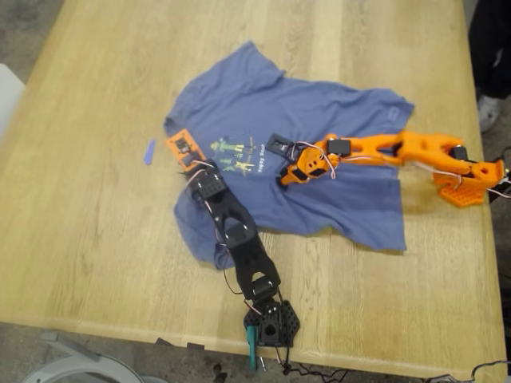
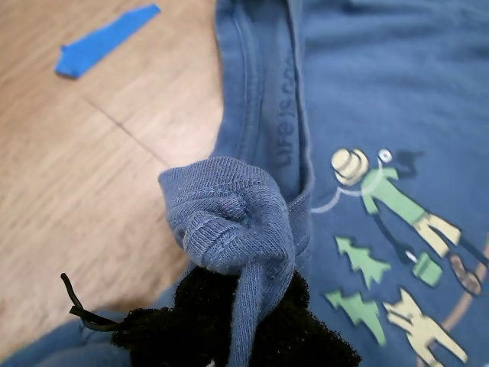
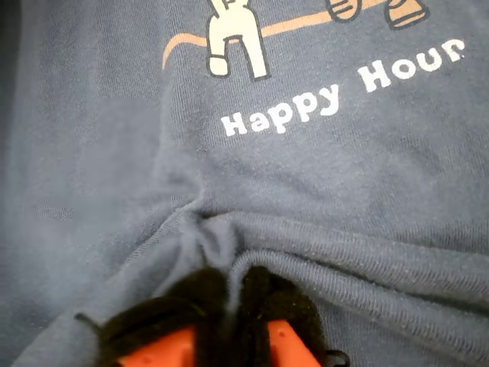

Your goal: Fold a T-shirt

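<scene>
With our first tool (image 2: 244, 321) clamped on the T-shirt (image 1: 319, 152) collar and our second tool (image 3: 229, 329) pinching chest fabric mid-frame, we judge folding underway; next, lift together.

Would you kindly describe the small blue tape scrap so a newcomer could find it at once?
On the wooden table, look toward the exterior view's left of the T-shirt, just past its collar. The tape scrap lies alone on bare wood, a bright blue sliver, far smaller and more vivid than the slate-blue cloth.

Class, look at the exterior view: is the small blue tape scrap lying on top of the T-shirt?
No. The tape scrap lies on bare table, apart from the T-shirt.
</scene>
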Tool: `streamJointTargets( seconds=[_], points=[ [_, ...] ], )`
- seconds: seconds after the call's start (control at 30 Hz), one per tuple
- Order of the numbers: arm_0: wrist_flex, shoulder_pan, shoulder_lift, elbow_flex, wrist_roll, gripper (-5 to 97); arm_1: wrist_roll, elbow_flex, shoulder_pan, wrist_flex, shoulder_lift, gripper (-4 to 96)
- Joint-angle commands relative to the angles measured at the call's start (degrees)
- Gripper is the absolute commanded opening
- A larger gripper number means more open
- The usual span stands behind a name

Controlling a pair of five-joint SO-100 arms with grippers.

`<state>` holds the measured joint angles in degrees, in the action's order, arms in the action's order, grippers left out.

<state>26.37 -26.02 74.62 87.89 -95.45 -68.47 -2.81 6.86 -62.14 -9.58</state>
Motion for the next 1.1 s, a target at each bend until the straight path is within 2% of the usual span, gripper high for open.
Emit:
streamJointTargets(
  seconds=[0.0,0.63,1.07],
  points=[
    [-2.11,1.14,11.60,2.64,-0.53,0,0.97,-3.96,-0.53,-1.49,1.58,0.2],
    [3.43,15.56,33.66,15.56,-0.88,0,3.96,-4.57,-12.83,-1.58,-1.93,0.0],
    [14.85,34.45,42.10,8.70,-0.62,0,4.57,-4.57,-19.86,-3.96,-7.29,0.0]
  ],
)
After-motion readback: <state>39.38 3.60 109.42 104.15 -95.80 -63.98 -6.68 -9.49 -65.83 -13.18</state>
